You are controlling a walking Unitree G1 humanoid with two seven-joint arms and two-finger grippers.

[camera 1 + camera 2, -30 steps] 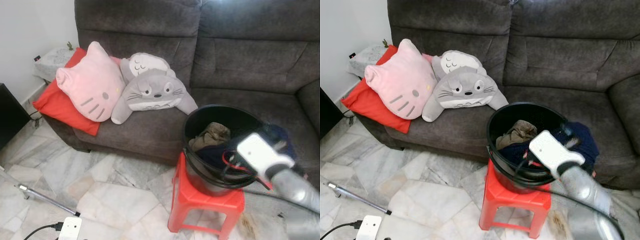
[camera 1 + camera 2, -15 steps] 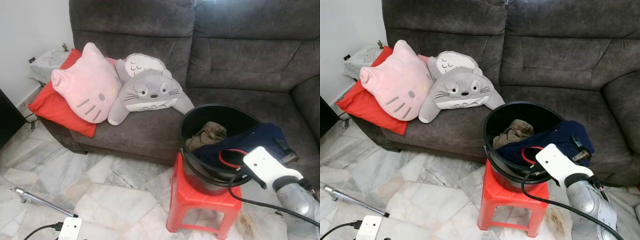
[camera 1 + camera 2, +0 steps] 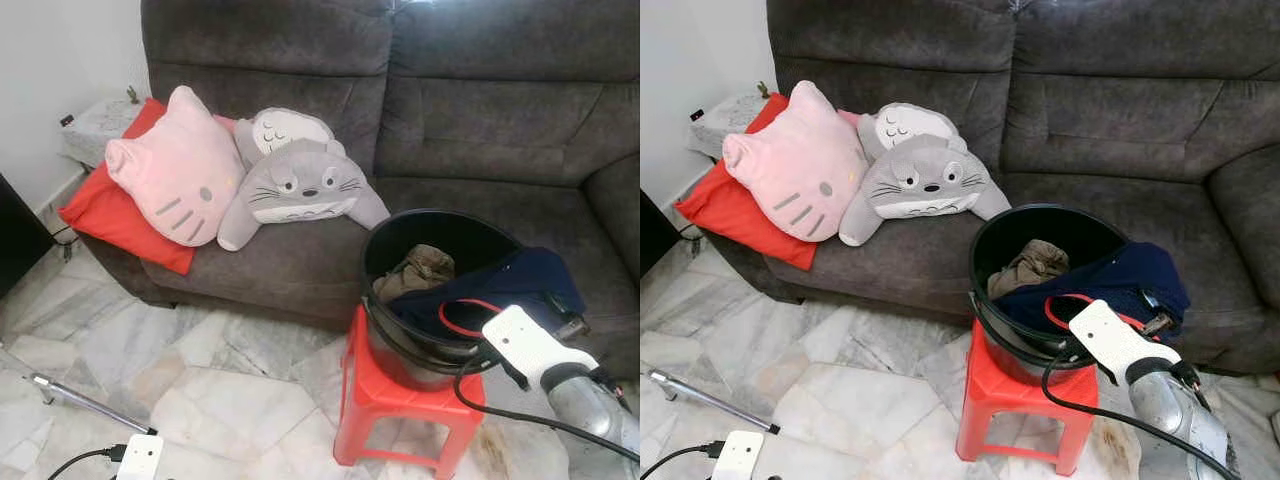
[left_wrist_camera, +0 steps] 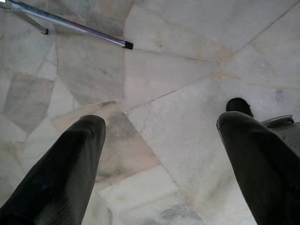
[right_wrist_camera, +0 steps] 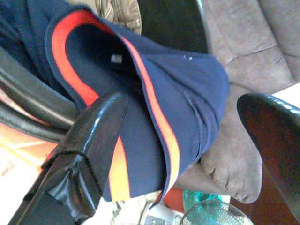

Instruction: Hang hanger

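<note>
Right gripper (image 5: pixel 183 140): fingers spread wide, holding nothing, poised at the navy garment (image 3: pixel 1110 285) with red-orange trim. One finger (image 5: pixel 89 140) lies against the cloth beside the trim; the other stands apart from it, over the sofa (image 3: pixel 480 120) cushion.

Navy garment: draped over the rim of the black bucket (image 3: pixel 385 260) on the side towards the right gripper, partly inside and partly hanging out. A crumpled tan cloth (image 3: pixel 415 270) lies in the bucket beyond it.

Bucket: stands on a red stool (image 3: pixel 390 400) in front of the sofa.

Hanger: cannot be made out in any view.

Left gripper (image 4: pixel 159 154): fingers wide apart, empty, hanging over the marble floor (image 4: pixel 178 56). A metal rod (image 4: pixel 65 23) lies on the floor well beyond the fingertips.
</note>
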